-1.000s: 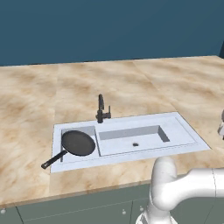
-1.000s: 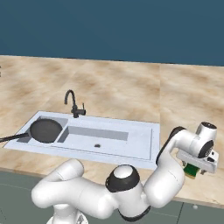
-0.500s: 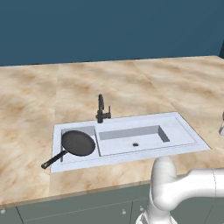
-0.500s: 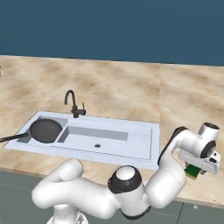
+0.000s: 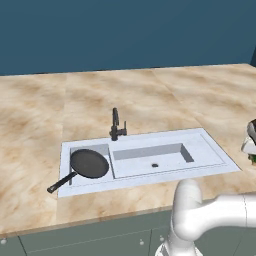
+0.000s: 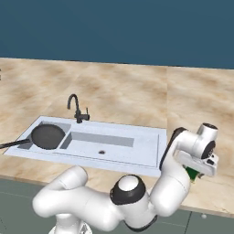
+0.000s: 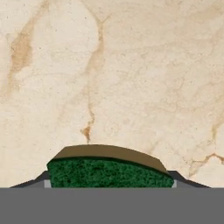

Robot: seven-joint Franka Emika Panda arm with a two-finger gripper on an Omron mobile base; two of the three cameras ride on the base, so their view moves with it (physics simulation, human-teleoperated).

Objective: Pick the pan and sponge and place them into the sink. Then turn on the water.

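Jaws: closed onto the sponge [image 7: 109,173], one dark finger tip [image 7: 38,180] at its left end and the other at its right end in the hand view; nothing shows whether the sponge is lifted or rests on the surface.
Gripper: the gripper [image 6: 195,172] sits at the end of the white arm, low over the near right part of the surface, to the right of the sink in the right base view; in the left base view it shows at the right edge [image 5: 251,145].
Sponge: green top with a yellow-brown band along its far edge in the hand view; in the right base view a green patch [image 6: 193,174] shows under the hand, over the surface and well apart from the sink.
Surface: tan marbled stone [image 7: 131,78] with darker veins, spreading left, right and far of the sink; dark blue wall behind it.
Sink: pale grey-white, double basin, set into the surface near its front edge [image 5: 215,150]; the small square basin is on the left, the longer basin on the right, with a round drain hole in the longer one.
Pan: round black pan [image 5: 89,163] lying in the small left basin, its long thin handle pointing near-left and reaching out over the sink's rim.
Faucet: slim black faucet [image 5: 116,125] standing at the far rim of the sink, between the two basins.
Cabinets: grey-green fronts [image 5: 85,240] below the near edge of the surface.
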